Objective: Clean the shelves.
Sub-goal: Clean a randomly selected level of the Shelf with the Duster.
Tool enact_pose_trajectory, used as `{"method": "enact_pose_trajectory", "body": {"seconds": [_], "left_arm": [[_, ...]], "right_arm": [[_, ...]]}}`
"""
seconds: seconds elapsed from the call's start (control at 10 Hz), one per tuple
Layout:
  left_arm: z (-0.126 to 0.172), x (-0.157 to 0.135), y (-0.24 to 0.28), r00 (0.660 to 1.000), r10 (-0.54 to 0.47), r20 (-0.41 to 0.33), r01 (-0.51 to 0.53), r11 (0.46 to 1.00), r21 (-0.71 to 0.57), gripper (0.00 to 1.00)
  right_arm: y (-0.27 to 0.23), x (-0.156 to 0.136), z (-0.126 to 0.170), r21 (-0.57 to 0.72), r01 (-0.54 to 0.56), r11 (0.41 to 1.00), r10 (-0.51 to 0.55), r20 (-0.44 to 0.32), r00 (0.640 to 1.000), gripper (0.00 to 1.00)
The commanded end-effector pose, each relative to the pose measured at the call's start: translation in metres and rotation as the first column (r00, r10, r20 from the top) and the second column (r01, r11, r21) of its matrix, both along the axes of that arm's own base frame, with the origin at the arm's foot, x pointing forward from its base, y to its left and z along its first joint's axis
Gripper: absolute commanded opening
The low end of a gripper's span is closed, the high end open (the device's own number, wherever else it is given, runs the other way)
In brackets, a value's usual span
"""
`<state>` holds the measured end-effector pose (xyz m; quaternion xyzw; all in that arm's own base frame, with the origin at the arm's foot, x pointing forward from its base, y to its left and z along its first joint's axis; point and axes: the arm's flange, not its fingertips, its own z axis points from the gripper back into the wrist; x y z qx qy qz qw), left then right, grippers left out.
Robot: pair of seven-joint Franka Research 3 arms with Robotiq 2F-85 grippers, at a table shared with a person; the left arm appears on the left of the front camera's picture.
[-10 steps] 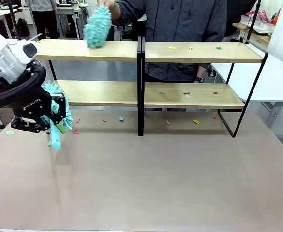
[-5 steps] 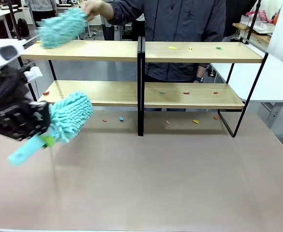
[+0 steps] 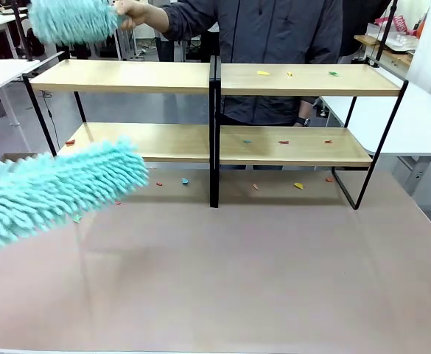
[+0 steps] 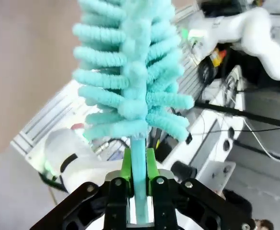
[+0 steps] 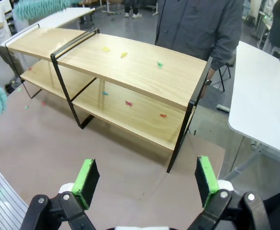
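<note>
Plainly, the shelves [image 3: 149, 76] stand along the far part of the brown table [image 3: 259, 280]. They form a wide two-tier rack of four long light-wood boards on a thin black frame, with a black post at the middle. Small coloured scraps [image 3: 263, 73] lie on the upper right board, yellow and green. More lie on the lower right board, red and green, and others on the table under the rack.

In the left wrist view, the left gripper [image 4: 139, 167] has its green pads clamped on the flat handle of a fluffy teal duster [image 4: 130, 81]. The front view shows that duster's head [image 3: 53, 193], blurred, at the left over the table near the lower left board; whether it touches the board cannot be told.

The right gripper [image 5: 142, 179] hangs above the table with its jaws wide apart and nothing between them, facing the right end of the shelves [image 5: 140, 72].

A person stands behind the rack, and the person's hand [image 3: 134, 12] holds a second teal duster [image 3: 71, 18] above the left end of the upper left board.
</note>
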<state>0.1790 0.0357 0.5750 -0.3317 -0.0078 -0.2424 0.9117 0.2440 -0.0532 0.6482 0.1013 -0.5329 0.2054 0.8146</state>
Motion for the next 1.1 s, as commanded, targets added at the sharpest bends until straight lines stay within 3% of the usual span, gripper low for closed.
{"method": "enact_pose_trajectory", "body": {"seconds": [0.0, 0.1, 0.3, 0.5, 0.6, 0.7, 1.0], "left_arm": [[0.023, -0.016, 0.060, 0.972, 0.204, 0.117, -0.186, 0.971, -0.152, 0.00], [0.035, -0.032, 0.090, 0.942, 0.298, 0.155, -0.264, 0.942, -0.205, 0.00], [0.045, -0.051, 0.124, 0.912, 0.361, 0.195, -0.292, 0.905, -0.309, 0.00], [0.040, -0.051, 0.127, 0.884, 0.411, 0.223, -0.310, 0.872, -0.380, 0.00], [0.042, -0.042, 0.122, 0.850, 0.490, 0.193, -0.372, 0.818, -0.438, 0.00], [0.046, -0.054, 0.136, 0.887, 0.423, 0.184, -0.347, 0.875, -0.338, 0.00], [0.046, -0.054, 0.136, 0.887, 0.423, 0.184, -0.347, 0.875, -0.338, 0.00]], "right_arm": [[-0.001, 0.000, 0.000, -0.006, -0.005, 1.000, 0.005, 0.007, 1.000, 1.00], [-0.001, 0.000, 0.000, -0.006, -0.005, 1.000, 0.005, 0.007, 1.000, 1.00], [-0.001, 0.000, 0.000, -0.006, -0.005, 1.000, 0.005, 0.007, 1.000, 1.00], [-0.001, 0.000, 0.000, -0.006, -0.005, 1.000, 0.005, 0.007, 1.000, 1.00], [-0.001, 0.000, 0.000, -0.006, -0.005, 1.000, 0.005, 0.007, 1.000, 1.00], [-0.001, 0.000, 0.000, -0.006, -0.005, 1.000, 0.005, 0.007, 1.000, 1.00], [-0.001, 0.000, 0.000, -0.006, -0.005, 1.000, 0.005, 0.007, 1.000, 1.00]]}}
